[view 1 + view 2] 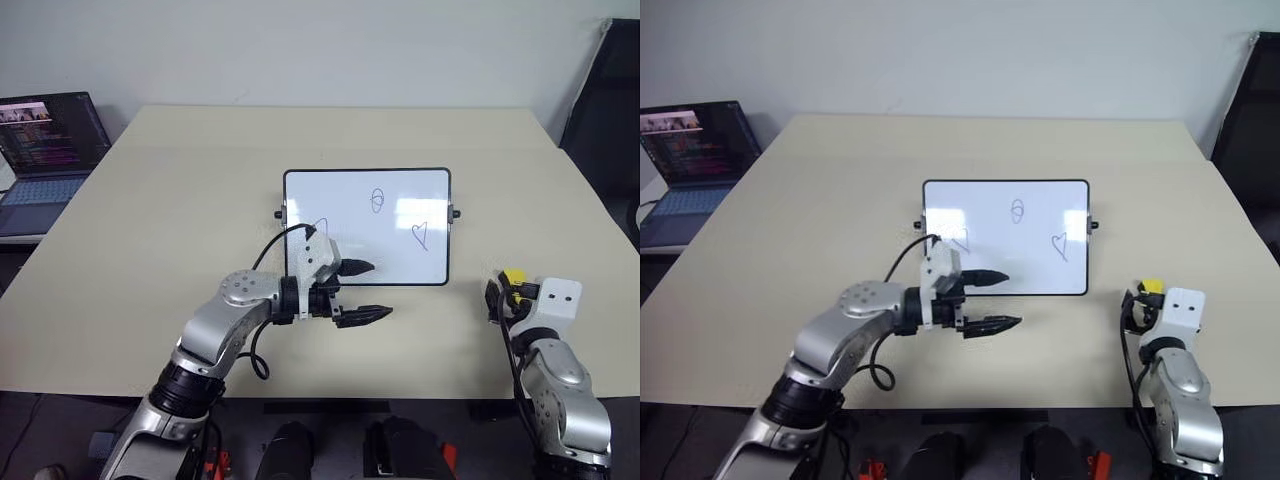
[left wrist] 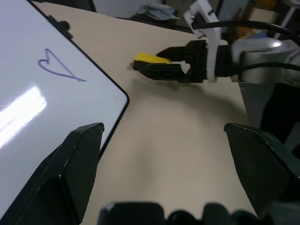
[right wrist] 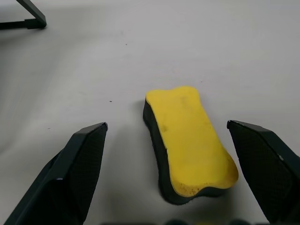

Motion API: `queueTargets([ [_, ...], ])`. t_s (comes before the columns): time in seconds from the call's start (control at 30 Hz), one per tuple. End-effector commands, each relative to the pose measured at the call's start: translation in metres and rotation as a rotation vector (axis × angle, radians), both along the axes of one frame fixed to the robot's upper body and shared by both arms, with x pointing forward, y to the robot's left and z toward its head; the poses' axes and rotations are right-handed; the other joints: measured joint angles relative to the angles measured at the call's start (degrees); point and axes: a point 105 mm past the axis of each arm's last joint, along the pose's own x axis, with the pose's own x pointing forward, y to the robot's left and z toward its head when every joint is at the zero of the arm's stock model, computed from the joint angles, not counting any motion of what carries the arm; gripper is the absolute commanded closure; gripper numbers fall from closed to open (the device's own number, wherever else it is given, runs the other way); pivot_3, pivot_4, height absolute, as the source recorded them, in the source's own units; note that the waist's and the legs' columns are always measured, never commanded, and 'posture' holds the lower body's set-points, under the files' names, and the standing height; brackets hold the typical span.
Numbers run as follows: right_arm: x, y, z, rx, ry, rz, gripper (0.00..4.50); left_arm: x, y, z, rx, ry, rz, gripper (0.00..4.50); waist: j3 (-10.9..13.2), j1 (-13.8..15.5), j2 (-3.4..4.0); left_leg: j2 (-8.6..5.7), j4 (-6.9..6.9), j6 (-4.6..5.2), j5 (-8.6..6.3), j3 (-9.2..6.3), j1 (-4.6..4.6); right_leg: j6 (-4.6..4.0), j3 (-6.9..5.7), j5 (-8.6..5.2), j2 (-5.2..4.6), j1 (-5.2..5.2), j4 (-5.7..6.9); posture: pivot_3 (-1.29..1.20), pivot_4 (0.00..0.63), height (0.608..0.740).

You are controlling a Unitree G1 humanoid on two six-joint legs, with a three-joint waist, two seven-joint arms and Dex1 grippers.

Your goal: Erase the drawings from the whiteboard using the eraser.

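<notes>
The whiteboard [image 1: 340,200] stands upright at the middle of the table. On it are the drawings: a small oval [image 1: 377,200], a heart [image 1: 421,235] and a second outline [image 1: 320,228] partly hidden behind my left gripper [image 1: 375,290]. That gripper is open and empty, pointing to the right in front of the board. The yellow eraser [image 3: 187,140] rests on the table right of the board. It lies between the open fingers of my right gripper [image 3: 166,124], touching neither. The left wrist view shows the heart [image 2: 56,65] and the eraser [image 2: 150,58] at the right gripper [image 2: 154,65].
An open laptop [image 1: 45,150] stands beyond the table's far left edge. A dark chair [image 1: 605,110] is at the far right. The beige table [image 1: 200,180] stretches wide around the board, and its front edge runs just below both arms.
</notes>
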Motion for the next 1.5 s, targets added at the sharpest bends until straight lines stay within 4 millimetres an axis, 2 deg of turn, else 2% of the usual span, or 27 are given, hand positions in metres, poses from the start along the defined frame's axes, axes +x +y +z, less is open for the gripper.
queueTargets([
  [0.03, 0.009, -0.006, 0.014, -0.019, -0.054, -0.01, 0.02, -0.005, -0.007, 0.008, 0.005, -0.047, -0.079, 0.0, 0.0, -0.1, -0.02, -0.01, 0.0, 0.0, 0.0, 0.21, -0.01, 0.01, 0.22, 0.0, 0.0, -0.17, 0.16, 0.0, 0.15, 0.74],
  [0.27, 0.018, -0.015, 0.02, -0.031, -0.078, -0.021, 0.02, -0.001, -0.01, 0.007, 0.012, -0.077, -0.069, 0.0, 0.0, -0.9, -0.03, 0.01, 0.08, 0.01, 0.0, 0.48, 0.11, 0.03, 0.58, 0.01, 0.08, -0.27, 0.43, 0.0, 0.15, 0.74],
  [0.53, 0.016, -0.017, 0.019, -0.03, -0.074, -0.025, 0.02, 0.0, -0.011, 0.008, 0.001, -0.093, -0.05, 0.0, 0.0, -1.0, -0.03, 0.03, 0.08, 0.02, 0.0, 0.51, 0.11, 0.04, 0.63, 0.02, 0.11, -0.3, 0.45, 0.0, 0.15, 0.74],
  [0.77, 0.015, -0.01, 0.011, 0.017, -0.027, 0.024, 0.02, 0.002, -0.01, 0.011, -0.005, -0.106, -0.039, 0.0, 0.0, -1.0, -0.03, 0.04, 0.09, 0.02, 0.0, 0.52, 0.11, 0.04, 0.64, 0.02, 0.13, -0.3, 0.45, 0.0, 0.15, 0.74],
  [1.1, 0.02, -0.017, 0.027, 0.05, 0.018, 0.083, 0.02, 0.004, -0.012, 0.01, -0.011, -0.115, -0.023, 0.0, 0.0, -1.0, -0.03, 0.04, 0.11, 0.02, 0.0, 0.52, 0.11, 0.05, 0.66, 0.02, 0.16, -0.3, 0.46, 0.0, 0.15, 0.74],
  [1.5, 0.014, -0.019, 0.026, 0.068, 0.06, 0.089, 0.02, 0.006, -0.013, 0.006, -0.015, -0.123, -0.009, 0.0, 0.0, -1.0, -0.03, 0.05, 0.11, 0.02, 0.0, 0.53, 0.1, 0.05, 0.68, 0.03, 0.17, -0.3, 0.45, 0.0, 0.15, 0.74],
])
